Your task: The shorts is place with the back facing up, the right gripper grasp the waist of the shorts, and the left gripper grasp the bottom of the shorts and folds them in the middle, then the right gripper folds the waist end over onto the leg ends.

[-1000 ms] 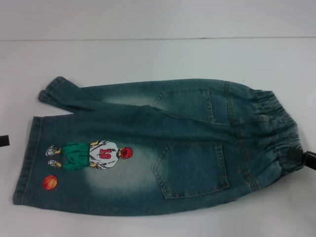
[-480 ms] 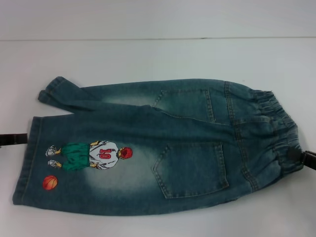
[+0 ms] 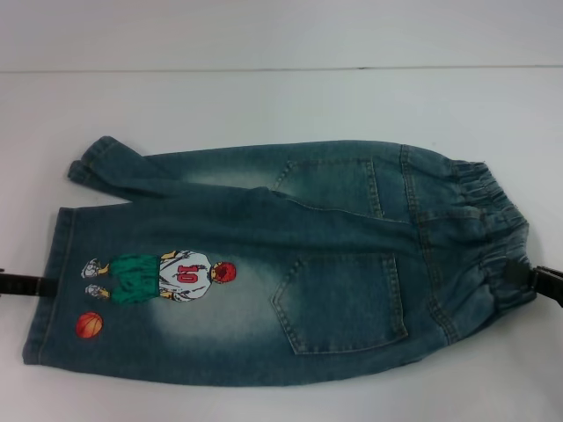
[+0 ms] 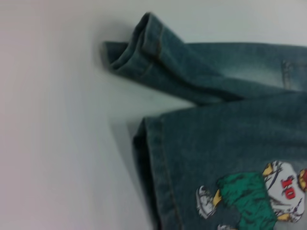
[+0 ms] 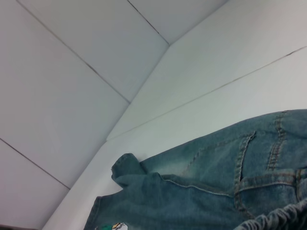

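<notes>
Sliding in from the desk's left edge, left gripper (image 3: 35, 286) now touches the shorts (image 3: 290, 264) at the leg ends (image 3: 48, 290); right gripper (image 3: 528, 280) clenched on waist (image 3: 493, 237); left fingers' state unclear.

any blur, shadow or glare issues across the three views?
Head view: even light, no glare, shorts readable, both grippers cut off at the edges. Left wrist view: soft all over, dark shadow beside the leg ends. Right wrist view: denim sharp enough, waist clipped in the corner.

White table (image 3: 264, 97) (perhaps panelled wall (image 5: 72, 72))
</notes>
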Robot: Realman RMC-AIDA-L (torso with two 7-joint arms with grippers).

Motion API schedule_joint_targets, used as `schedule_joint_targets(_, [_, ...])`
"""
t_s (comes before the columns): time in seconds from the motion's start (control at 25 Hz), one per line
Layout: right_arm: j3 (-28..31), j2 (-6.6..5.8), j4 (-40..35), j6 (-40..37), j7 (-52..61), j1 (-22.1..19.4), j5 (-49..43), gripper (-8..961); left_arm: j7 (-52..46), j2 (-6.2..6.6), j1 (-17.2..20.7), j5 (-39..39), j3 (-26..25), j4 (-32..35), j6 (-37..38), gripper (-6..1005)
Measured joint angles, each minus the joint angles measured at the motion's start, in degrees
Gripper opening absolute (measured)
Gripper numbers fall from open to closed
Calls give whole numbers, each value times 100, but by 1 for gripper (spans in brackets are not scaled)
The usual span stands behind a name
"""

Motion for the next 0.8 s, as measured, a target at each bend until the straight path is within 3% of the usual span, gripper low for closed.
schedule_joint_targets(0.16, [-51, 0, 0, 37, 54, 34, 0, 49, -76, 23, -18, 162, 8, 18, 12, 682])
schedule_joint_targets(0.8, [-67, -18, 0, 78, 77, 102, 0, 50, -213, 68, -156, 804, 38, 40, 633, 726])
